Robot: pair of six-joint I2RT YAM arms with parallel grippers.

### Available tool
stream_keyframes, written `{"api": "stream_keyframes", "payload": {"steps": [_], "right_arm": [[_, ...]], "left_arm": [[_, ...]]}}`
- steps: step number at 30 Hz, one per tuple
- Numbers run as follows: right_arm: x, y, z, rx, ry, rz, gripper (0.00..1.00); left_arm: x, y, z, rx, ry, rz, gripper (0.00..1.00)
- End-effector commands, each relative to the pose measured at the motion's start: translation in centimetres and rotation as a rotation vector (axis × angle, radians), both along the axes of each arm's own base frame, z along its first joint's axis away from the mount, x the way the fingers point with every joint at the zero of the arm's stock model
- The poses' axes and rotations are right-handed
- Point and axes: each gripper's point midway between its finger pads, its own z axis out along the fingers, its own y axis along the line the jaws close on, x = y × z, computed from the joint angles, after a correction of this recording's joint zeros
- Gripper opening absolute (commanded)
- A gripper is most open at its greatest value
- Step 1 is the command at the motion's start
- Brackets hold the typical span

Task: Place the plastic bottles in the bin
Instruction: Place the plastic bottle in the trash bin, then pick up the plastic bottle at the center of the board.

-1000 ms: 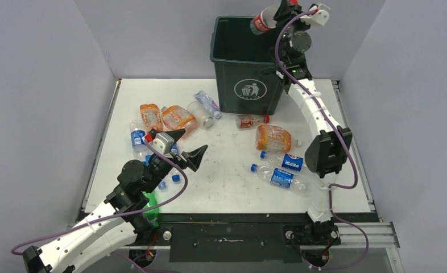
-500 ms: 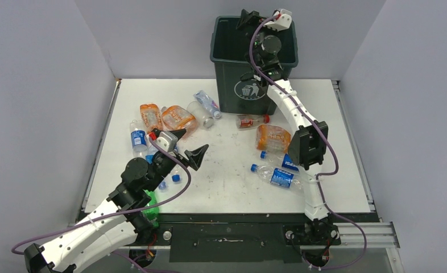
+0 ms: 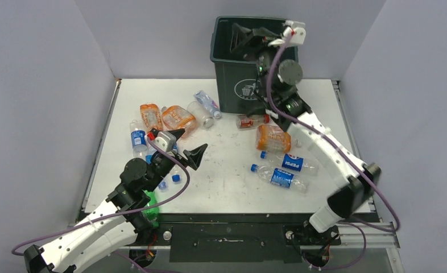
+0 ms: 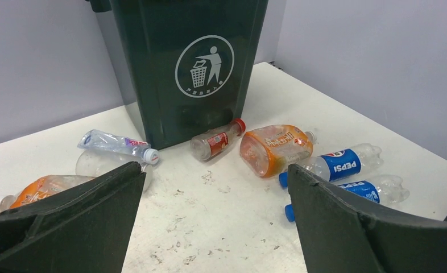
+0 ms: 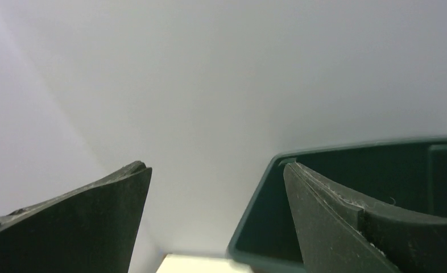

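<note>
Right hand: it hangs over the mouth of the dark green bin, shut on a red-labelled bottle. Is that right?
No. The right hand hangs over the mouth of the dark green bin, but it is open and holds nothing; the right wrist view shows its fingers spread with no bottle between them.

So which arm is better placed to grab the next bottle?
Probably the left. The left gripper, open, hangs high over the table, with an orange bottle and a blue-labelled bottle close by. The right gripper, open and empty, is up over the bin, farther from any bottle.
</note>
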Motion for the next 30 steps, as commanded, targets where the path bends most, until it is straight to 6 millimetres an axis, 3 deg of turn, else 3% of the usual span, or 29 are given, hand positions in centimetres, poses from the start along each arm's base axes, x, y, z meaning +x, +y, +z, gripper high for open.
{"api": "stream_keyframes", "payload": {"steps": [1,5,10,17,19,23,30], "right_arm": [[-8.1,-2.6,-2.1,0.059,0.054,0.017,0.90],[-12.3,-4.1,-12.0,0.050,0.255,0.034,0.90],[-15.0,-8.0,-24.0,-0.147,0.543,-0.082,0.90],[-17.4,-11.6,-35.6,-0.373,0.912,-0.124,0.90],[-18.3,-11.9,-38.9,-0.415,1.032,-0.078,0.90],[-20.4,-11.6,-43.2,-0.473,1.202,-0.004,0.90],[-22.8,-10.8,-47.0,-0.596,1.351,0.082,0.90]], "left_arm": [[0.0,0.9,2.4,-0.063,-0.033,0.036,0.96],[-0.3,0.8,2.9,-0.077,-0.040,0.018,0.96],[-0.8,0.1,2.7,-0.063,-0.047,-0.025,0.96],[-0.9,-1.0,1.9,-0.018,-0.035,-0.068,0.96],[-0.8,-1.2,1.6,-0.007,-0.028,-0.070,0.96],[-0.7,-1.5,1.2,0.009,-0.021,-0.078,0.96],[-0.8,-2.2,0.6,0.033,-0.009,-0.109,0.96]]}}
